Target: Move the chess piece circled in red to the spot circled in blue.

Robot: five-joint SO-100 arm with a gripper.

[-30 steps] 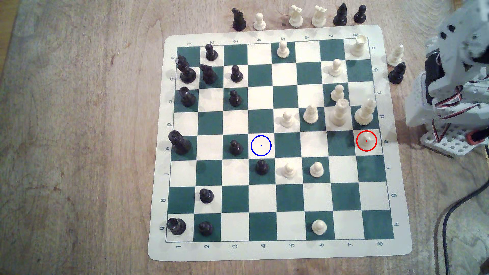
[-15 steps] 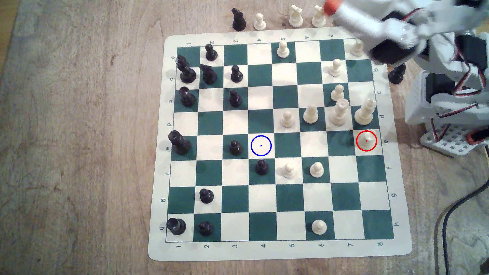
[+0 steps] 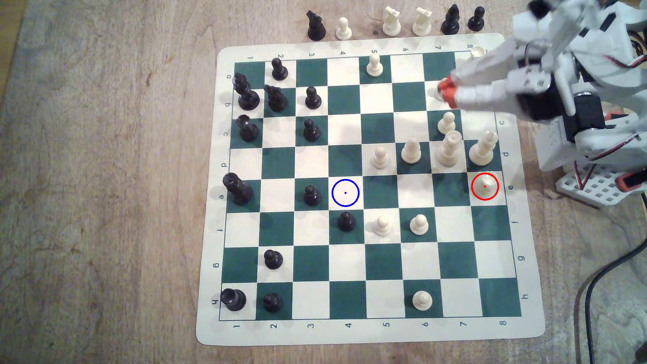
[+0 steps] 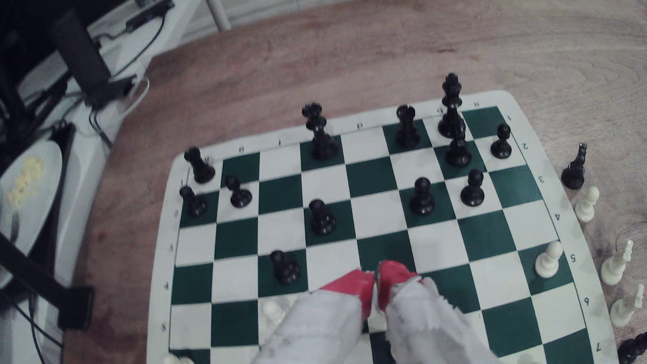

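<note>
Presently my gripper (image 3: pixel 445 91) hangs over the board's (image 3: pixel 350 45) b7 corner region, red tips together, clenched on nothing. The rook (image 3: pixel 485 184) stands upright in the red ring on e8, well apart. The blue spot (image 3: pixel 345 193) lies bare. The wrist view adds a plate (image 4: pixel 28 196) beside the counter (image 4: pixel 315 63).

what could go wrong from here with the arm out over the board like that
1. The hand hangs over the white pawn at b7, far from the red-ringed piece; dropping here could hit that pawn.
2. Two tall white pieces stand just beside the ringed piece, so swinging over could topple them.
3. Black pawns flank the blue spot, leaving little room to set down.
</note>
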